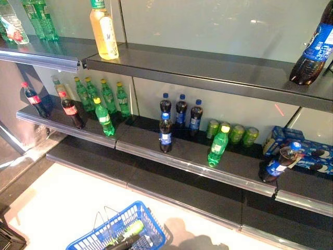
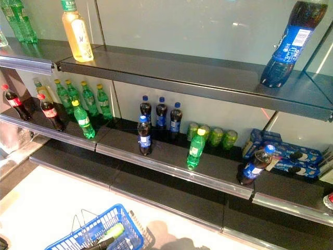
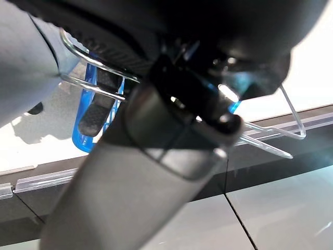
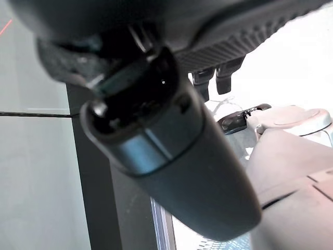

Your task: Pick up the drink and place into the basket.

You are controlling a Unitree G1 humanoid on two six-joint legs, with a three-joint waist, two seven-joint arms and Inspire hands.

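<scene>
A blue basket (image 1: pixel 122 229) sits low on the pale floor in front of the shelving, its wire handles (image 3: pixel 99 86) raised, and a green bottle (image 1: pixel 126 230) already lies inside it. The left hand (image 3: pixel 171 104) is at the basket: the left wrist view shows its fingers (image 3: pixel 96 112) curled through the wire handles, holding them. Above and beyond the basket, the middle shelf (image 1: pixel 197 164) carries the drinks: a green bottle with a yellow cap (image 1: pixel 218 145) stands near its front edge, just right of a dark cola bottle with a blue label (image 1: pixel 165 134). The right hand (image 4: pixel 171 146) shows only in its own wrist view, and I cannot tell how it is set.
</scene>
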